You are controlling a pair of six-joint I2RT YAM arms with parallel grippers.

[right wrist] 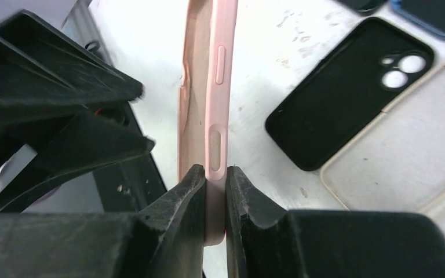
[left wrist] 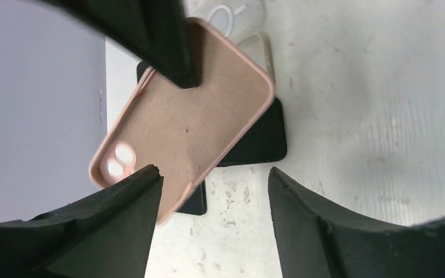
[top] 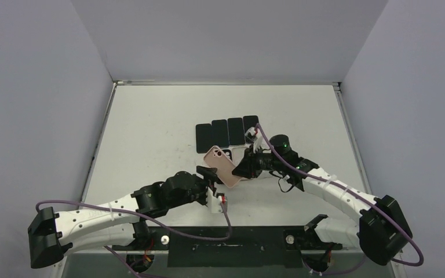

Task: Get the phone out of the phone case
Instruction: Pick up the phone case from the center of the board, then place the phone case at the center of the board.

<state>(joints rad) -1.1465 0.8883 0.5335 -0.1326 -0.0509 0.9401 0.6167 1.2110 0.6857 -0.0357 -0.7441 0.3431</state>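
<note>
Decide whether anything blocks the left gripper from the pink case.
Nothing visible does. The open left gripper sits right at the pink case, which the right gripper pinches by its rim.

Flat, diffuse overhead light fills the top view, bright and even, so the arms (top: 168, 194) leave only faint soft shadows on the white table (top: 150, 127). The left wrist view is soft: the pink phone case (left wrist: 197, 127) looks slightly smeared, its camera holes blown out to white, and the left gripper's dark fingers (left wrist: 110, 231) loom unfocused and bowed at the edges. The right wrist view is crisper mid-frame, a pale sheen along the case's rim, while the right gripper's black fingers (right wrist: 168, 226) lose detail in shadow.
</note>
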